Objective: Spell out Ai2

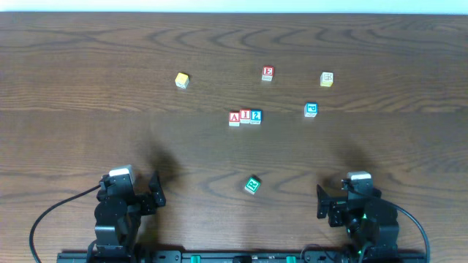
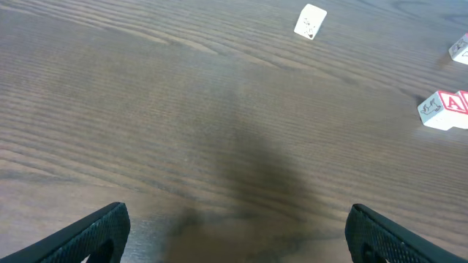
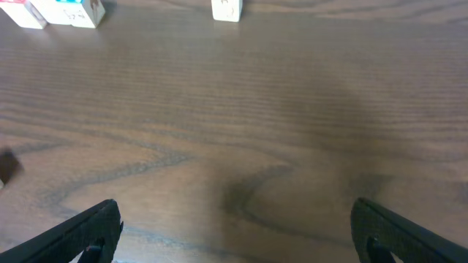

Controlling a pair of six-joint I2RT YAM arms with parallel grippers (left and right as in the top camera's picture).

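Red A, red I and blue 2 touch in a row; left gripper and right gripper gape wide, holding nothing.

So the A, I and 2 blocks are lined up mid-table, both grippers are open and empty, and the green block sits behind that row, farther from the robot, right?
Not quite: the overhead view shows the green block in front of the A, I, 2 row, nearer the robot. The left gripper and right gripper are open and empty.

L hand & R hand open, both arms tucked back.
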